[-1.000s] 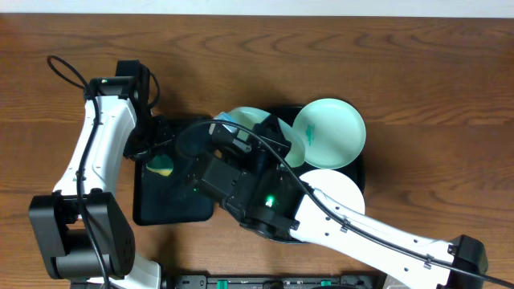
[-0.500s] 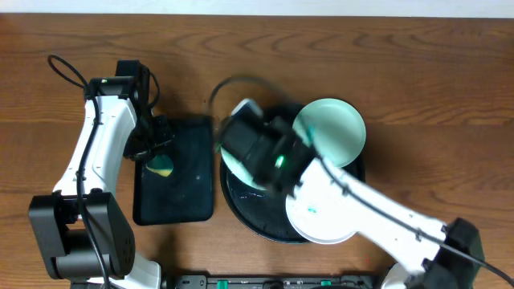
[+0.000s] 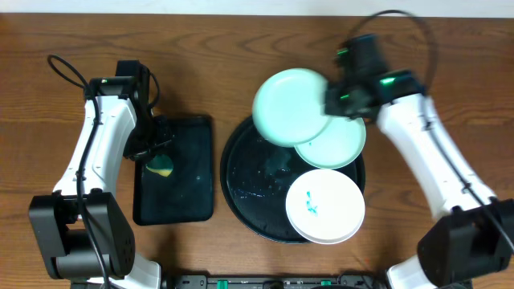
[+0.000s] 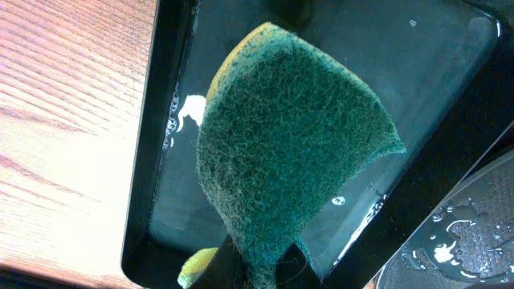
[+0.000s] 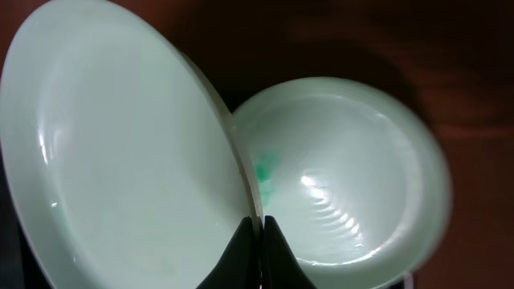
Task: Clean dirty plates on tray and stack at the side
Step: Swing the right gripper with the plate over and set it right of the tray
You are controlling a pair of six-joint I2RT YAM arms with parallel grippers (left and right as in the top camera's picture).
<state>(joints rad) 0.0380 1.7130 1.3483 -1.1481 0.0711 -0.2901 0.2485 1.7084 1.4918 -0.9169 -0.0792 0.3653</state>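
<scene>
Wood table point(image 3: 474, 48) fills the frame, w/ the big round tray point(image 3: 241, 193) at centre. R claw point(image 3: 331, 103) is clenched on the rim of a mint plate point(image 3: 289, 106), held tilted at upper centre and overhanging the tray's top edge, prob. so its face is free for wiping. L claw point(image 3: 157, 154), left of centre, grasps a green sponge point(image 3: 163, 167) over the small rectangular tray point(image 3: 185, 193), which looks wet; likely the soak spot. Second mint plate point(image 3: 337, 143), teal smear inside, sits on the round tray at upper right, partly under the held one. White plate point(image 3: 325, 205), also smeared, sits lower right. Both crowd any set-down on the tray's right half.
</scene>
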